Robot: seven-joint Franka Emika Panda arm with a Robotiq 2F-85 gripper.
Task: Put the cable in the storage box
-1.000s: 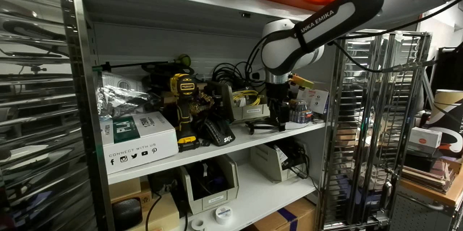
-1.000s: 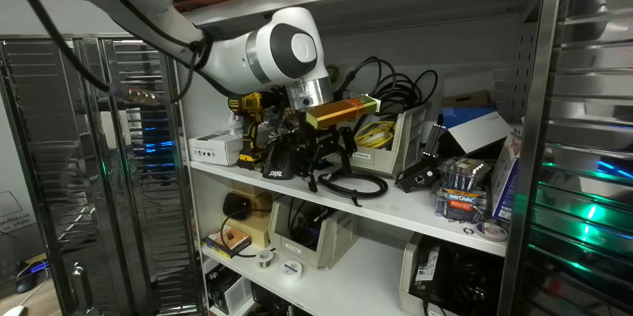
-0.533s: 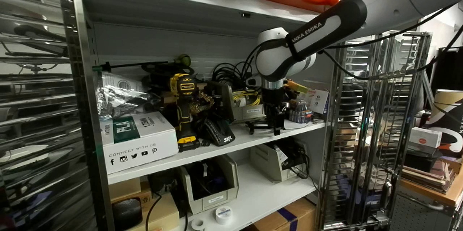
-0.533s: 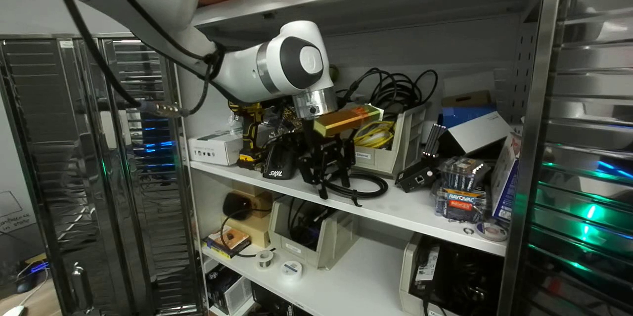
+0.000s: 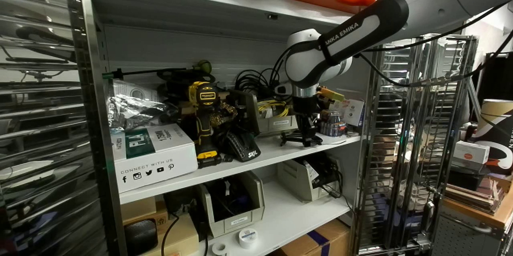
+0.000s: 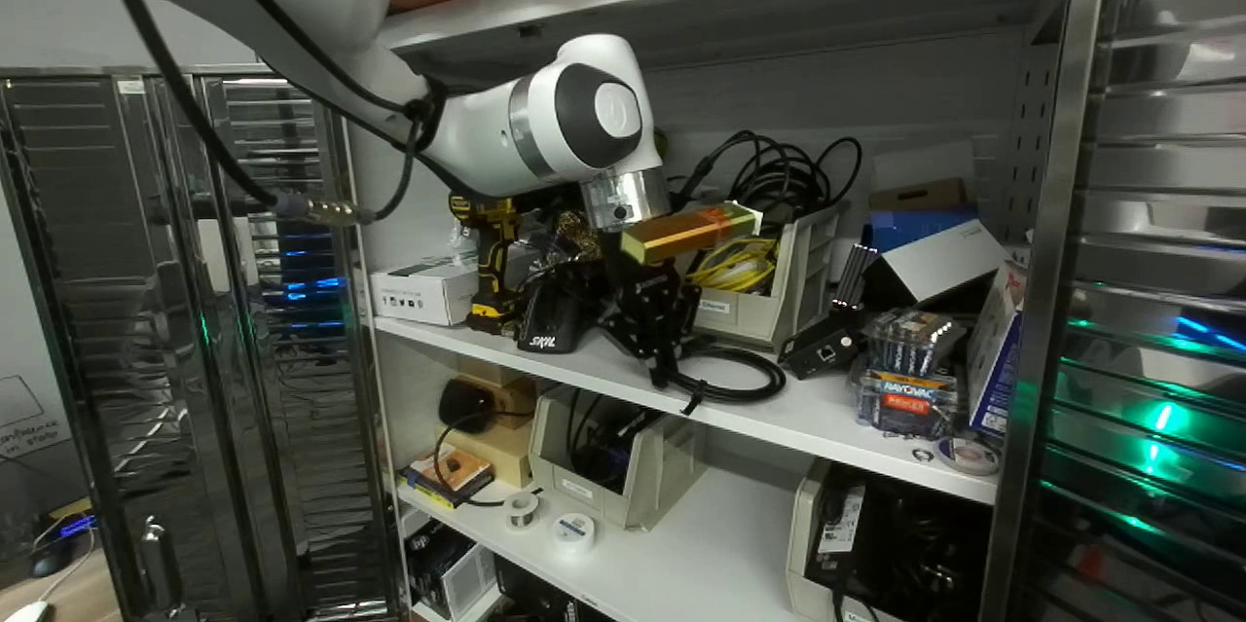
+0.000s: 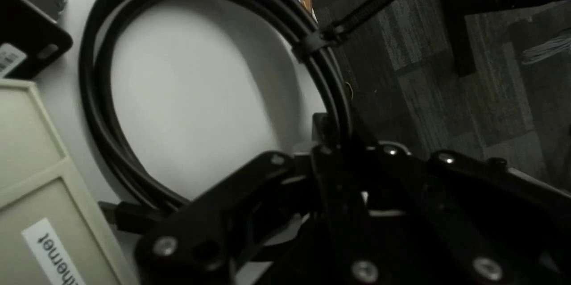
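Near the front edge of the cluttered shelf (image 6: 813, 405), the black cable (image 7: 88, 75) is caught by one side of its coil: the gripper (image 6: 666, 370) is pressed in around the strands, and they are pinched! Grasp made, by the look of it. Whether every strand is trapped, or the whole coil raised off the surface, cannot quite be told, the contact being half hidden. Everything else is left to be done: the lift, the carry, the release. The cable is not boxed yet!

Just beside the coil, the Ethernet bin (image 7: 26, 135) is offered as the likeliest target, and its wall has to be cleared first. Yellow cables (image 6: 737, 269) are already packed inside, black cables (image 5: 249, 83) are heaped above and behind, so room may well be tight. Beside that bin, a small black device (image 6: 823, 349) is set close enough to be snagged by a swinging loop. Toward one end, the SKIL charger (image 5: 240, 146) and the upright drill (image 5: 204, 121) are lined up; a battery pack (image 6: 905, 388) is parked toward the opposite end. On the level below, another bin (image 5: 254, 217) is filled with dark leads (image 5: 227, 200).
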